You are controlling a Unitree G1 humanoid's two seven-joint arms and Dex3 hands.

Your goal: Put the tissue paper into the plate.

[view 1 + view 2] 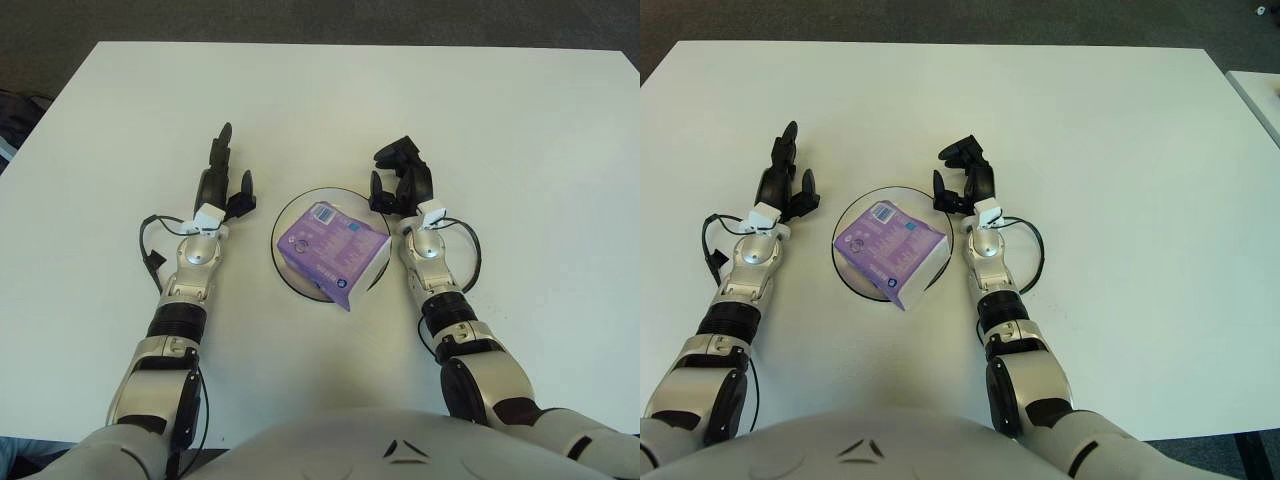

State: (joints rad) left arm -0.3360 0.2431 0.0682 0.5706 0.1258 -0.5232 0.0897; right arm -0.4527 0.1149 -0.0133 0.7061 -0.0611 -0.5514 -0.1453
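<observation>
White tabletop filled most of the frame. At its centre sat the round plate, with the purple tissue pack lying in it, long axis running upper left to lower right, one corner overhanging the lower rim. The right hand, fingers half curled and empty, sat just right of the pack, nearer than the left hand, spread and empty, at centre left.

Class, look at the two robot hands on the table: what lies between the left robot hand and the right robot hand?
Between the left robot hand and right robot hand sits the plate holding the purple tissue pack, shown in both eye views.
</observation>
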